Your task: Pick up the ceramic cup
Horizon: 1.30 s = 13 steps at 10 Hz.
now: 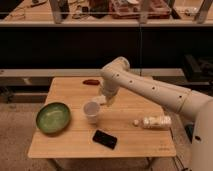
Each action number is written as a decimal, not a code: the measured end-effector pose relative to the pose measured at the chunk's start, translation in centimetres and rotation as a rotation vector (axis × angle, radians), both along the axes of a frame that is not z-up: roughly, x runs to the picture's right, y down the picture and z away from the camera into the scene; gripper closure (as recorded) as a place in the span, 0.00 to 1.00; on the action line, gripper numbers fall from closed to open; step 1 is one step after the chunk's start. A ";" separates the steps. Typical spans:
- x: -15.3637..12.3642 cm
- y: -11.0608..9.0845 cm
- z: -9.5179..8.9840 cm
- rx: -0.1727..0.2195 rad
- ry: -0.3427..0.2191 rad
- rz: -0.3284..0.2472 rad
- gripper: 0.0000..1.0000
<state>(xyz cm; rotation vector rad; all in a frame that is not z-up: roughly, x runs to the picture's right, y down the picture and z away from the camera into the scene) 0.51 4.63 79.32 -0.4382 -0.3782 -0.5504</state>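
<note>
The claw (103, 99) sits at centre frame, low over the bench (142, 146), near the upper-right rim of the ceramic cup (91, 111). It is not clamped on that rim; whether it is apart or together cannot be told from this view. The white arm (150, 90) reaches in from the right edge of the frame and bends down to it.

Nearest the camera, a flat black slab (105, 139), probably a phone, lies just below the cup and apart from it. At lower right a clear plastic bottle (156, 121) lies on its side, well apart from the cup. The cup stands mid-bench, mouth up and seemingly tipped a little to the left. The green bowl (53, 118) is near on its left, not touching. Farther back, a small reddish-brown object (91, 82) rests by the bench's far edge, and dark shelving fills the upper frame.

The step in hand looks like the approach to the rim. To do it well, the claw should straddle the cup wall, one side inside and one outside, and seat deep enough before closing, since glazed ceramic probably slips out of a shallow pinch. The lift is best taken straight up, so the cup neither swings into the bowl nor drags across the black slab.
</note>
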 end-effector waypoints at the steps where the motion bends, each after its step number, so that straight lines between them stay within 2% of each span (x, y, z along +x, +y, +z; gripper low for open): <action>1: 0.3 0.3 -0.8 -0.019 -0.095 -0.036 0.21; 3: -0.4 1.1 -2.0 -0.053 -0.215 -0.093 0.20; 5: -1.0 2.6 -2.8 -0.052 -0.257 -0.164 0.20; 6: -1.7 3.8 -2.8 -0.049 -0.253 -0.227 0.20; 7: -3.0 5.4 -2.9 -0.034 -0.235 -0.320 0.20; 8: -3.7 6.3 -2.8 -0.022 -0.224 -0.369 0.20; 11: -4.4 7.8 -2.0 0.025 -0.162 -0.455 0.20; 13: -4.4 8.2 -1.4 0.031 -0.151 -0.474 0.20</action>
